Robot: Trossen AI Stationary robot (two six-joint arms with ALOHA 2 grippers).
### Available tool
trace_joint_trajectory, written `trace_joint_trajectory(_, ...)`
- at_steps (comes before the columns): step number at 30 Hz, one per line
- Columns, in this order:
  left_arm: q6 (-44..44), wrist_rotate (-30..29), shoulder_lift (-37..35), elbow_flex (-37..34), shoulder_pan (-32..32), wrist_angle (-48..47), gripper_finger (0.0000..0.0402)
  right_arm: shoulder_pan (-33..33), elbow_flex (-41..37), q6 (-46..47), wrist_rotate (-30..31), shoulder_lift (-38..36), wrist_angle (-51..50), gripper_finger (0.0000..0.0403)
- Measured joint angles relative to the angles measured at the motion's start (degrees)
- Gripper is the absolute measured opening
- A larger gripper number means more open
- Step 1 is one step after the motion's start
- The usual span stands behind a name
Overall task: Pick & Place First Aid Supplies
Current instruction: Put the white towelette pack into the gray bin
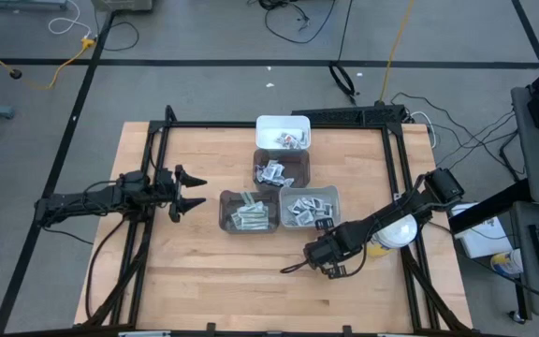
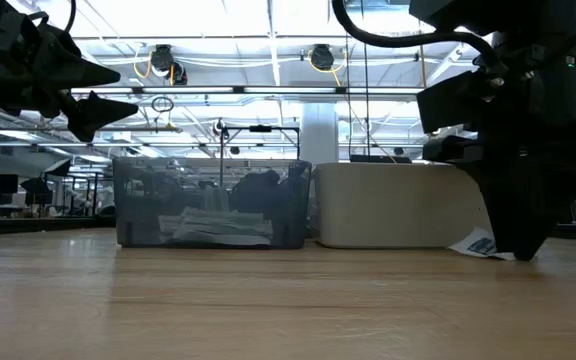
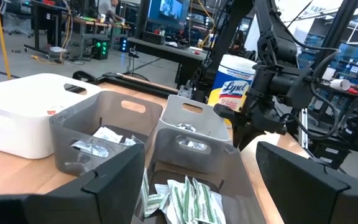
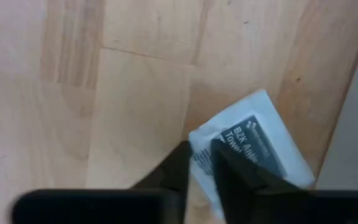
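A square white sachet with dark print [image 4: 253,140] lies on the wooden table just near of the grey bins. It also shows beside the finger in the low view [image 2: 476,243]. My right gripper [image 4: 202,167] points steeply down onto it and is closing on its edge. In the high view the gripper [image 1: 321,255] hides the sachet. More first aid supplies lie in the bins at mid-table. My left gripper [image 1: 181,192] hangs open and level above the table's left side, clear of everything. My right gripper is closing its two fingers about the sachet's corner edge [image 4: 204,144], coming from above and pointing steeply down. The rest of the sachet lies flat on the table beyond the fingertips.
Three grey bins [image 1: 281,168] [image 1: 248,211] [image 1: 309,206] and a white bin [image 1: 283,132] hold packets at mid-table. A yellow canister with a white lid [image 1: 396,232] stands under the right arm near the table's right edge. Bare wood lies along the near side.
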Motion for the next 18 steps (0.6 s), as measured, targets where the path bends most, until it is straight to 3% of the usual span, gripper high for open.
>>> trace_joint_trajectory(2, 0.02, 0.00, 0.00, -0.01, 0.02, 0.00, 0.0310, 0.35, 0.00, -0.08, -0.33, -0.04, -0.21, 0.0023)
trace_joint_trajectory(4, 0.02, 0.00, 0.00, 0.00, 0.02, 0.01, 0.0310, 0.70, -0.04, 0.01, -0.31, -0.44, -0.81, 0.0009)
trace_joint_trajectory(18, 0.01, 0.00, 0.00, 0.00, 0.01, 0.00, 0.0310, 1.42, 9.51, 0.22, 2.24, -5.71, -19.32, 0.0001)
